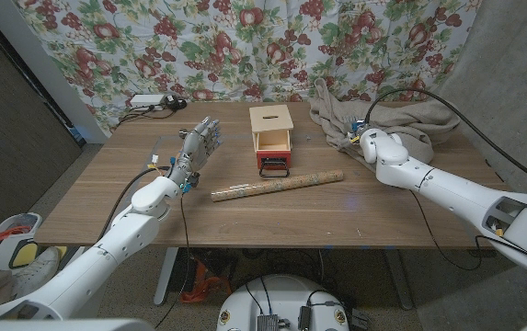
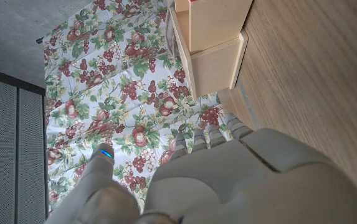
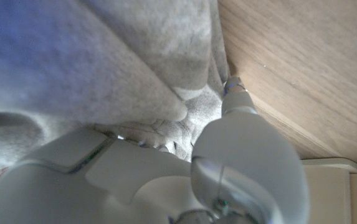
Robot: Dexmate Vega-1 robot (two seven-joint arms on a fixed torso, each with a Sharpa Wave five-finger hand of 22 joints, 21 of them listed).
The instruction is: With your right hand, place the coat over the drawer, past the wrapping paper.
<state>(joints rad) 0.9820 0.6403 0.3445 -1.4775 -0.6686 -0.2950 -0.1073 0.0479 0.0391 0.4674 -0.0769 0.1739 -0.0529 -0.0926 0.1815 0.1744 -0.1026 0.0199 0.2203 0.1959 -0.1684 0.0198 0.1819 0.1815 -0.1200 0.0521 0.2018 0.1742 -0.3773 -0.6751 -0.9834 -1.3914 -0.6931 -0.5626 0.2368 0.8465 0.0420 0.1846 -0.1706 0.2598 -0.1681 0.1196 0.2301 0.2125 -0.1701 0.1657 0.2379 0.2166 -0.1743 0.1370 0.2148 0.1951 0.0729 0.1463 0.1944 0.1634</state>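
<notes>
Coat [image 1: 401,119] is the soft grey thing bunched up in a heap on the table [image 1: 355,221], well to the right of the drawer [image 1: 272,138] and at the far edge by the flowery curtain [image 1: 245,46]. One part of it spreads toward the table's right corner.

The drawer is a little light wood box with a red front and a black handle. It stands in the middle of the table. Just in front of the drawer lies the wrapping paper [image 1: 277,186], a long brown roll, a bit slanted.

The right hand [image 1: 366,142] is at the coat's near edge, on the drawer side of the heap. In the right wrist view its fingers [image 3: 237,99] go into the grey cloth [image 3: 103,62] and the folds hide them (so I cannot tell if they are pinching it or not).

The left hand [image 1: 194,147] is up off the table, to the left of the drawer and well apart from it. Its fingers are spread and point forward, and it holds nothing. In the left wrist view the drawer [image 2: 212,37] shows past that hand [image 2: 228,180].

A white box with cables [image 1: 153,103] sits at the far left corner, well left of the drawer.
</notes>
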